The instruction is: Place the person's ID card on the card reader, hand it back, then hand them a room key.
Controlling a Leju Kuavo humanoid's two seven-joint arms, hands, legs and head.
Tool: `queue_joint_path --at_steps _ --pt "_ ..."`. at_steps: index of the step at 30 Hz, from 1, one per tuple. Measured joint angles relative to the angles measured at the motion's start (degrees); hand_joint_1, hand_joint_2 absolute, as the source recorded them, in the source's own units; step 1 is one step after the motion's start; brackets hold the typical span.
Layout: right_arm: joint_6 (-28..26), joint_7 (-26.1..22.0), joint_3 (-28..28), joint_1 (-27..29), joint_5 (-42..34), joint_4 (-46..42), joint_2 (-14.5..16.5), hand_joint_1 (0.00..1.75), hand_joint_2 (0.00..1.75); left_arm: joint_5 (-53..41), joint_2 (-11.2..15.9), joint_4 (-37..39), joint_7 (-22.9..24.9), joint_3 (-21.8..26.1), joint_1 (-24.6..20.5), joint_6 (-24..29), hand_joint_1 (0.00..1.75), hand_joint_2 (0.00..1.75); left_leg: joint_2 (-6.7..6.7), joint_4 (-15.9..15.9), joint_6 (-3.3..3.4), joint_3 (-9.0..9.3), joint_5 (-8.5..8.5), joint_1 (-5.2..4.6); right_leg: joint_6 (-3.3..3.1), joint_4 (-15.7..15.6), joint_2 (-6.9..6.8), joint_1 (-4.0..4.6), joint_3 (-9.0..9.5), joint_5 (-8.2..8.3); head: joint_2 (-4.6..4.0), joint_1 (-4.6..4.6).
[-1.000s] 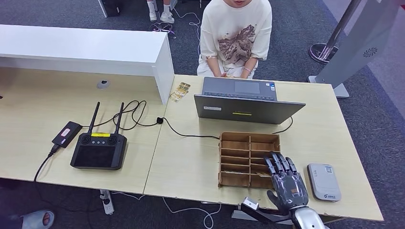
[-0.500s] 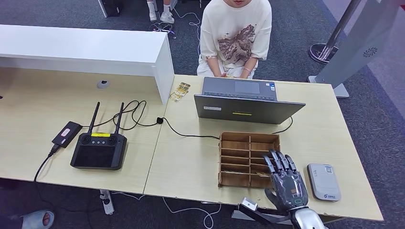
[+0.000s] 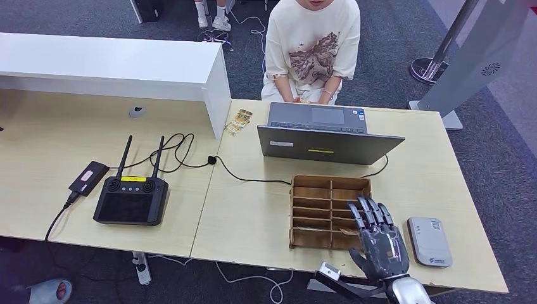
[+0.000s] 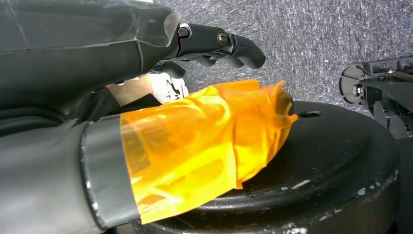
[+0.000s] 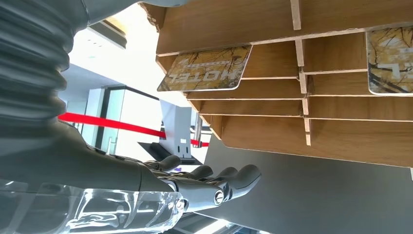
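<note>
Head view: right hand (image 3: 380,244) raised above the near right corner of the wooden card rack (image 3: 320,209), fingers straight, close together and pointing away toward the laptop (image 3: 326,136), holding nothing. White card reader (image 3: 430,241) flat on the desk (image 3: 253,215) just right of that hand, apart from it. Rack between the laptop and the desk's near edge, with 2 columns of slots. Seated behind the laptop, a person (image 3: 312,47) in a pale printed shirt, hands low at the desk's far edge; whether an ID card is in them cannot be told. Further left on the desk, a black controller (image 3: 131,197) with 2 antennas, cabled. Left wrist view: left hand (image 4: 146,53) hanging over grey carpet, dark fingers (image 4: 234,46) gently curved and close together, nothing in them, thumb wrapped in orange film. Right wrist view: right hand's fingers (image 5: 214,178) extended side by side and empty, near the rack's open face; 1 room key card (image 5: 207,68) marked "HOTEL" jutting from a slot, a second key card (image 5: 389,58) in the neighbouring column.
</note>
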Motion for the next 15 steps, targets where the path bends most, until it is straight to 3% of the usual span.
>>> queue_joint_path --at_steps 10,15 --pt "-0.09 -1.02 0.0 -0.21 0.53 0.0 0.0 0.0 1.75 0.0 0.0 0.0 0.0 -0.02 -0.01 0.0 0.0 0.0 0.0 0.0 0.0 0.0 0.0 0.0 0.0 0.01 0.0 0.0 0.01 0.0 0.0 0.0" --pt "-0.33 -1.37 0.0 -0.29 0.72 0.01 0.02 0.13 1.75 0.0 0.0 0.0 0.0 -0.02 -0.01 0.0 0.0 0.0 0.0 0.0 0.0 0.0 0.0 0.0 0.0 0.01 0.0 0.0 0.0 0.0 0.0 0.0"
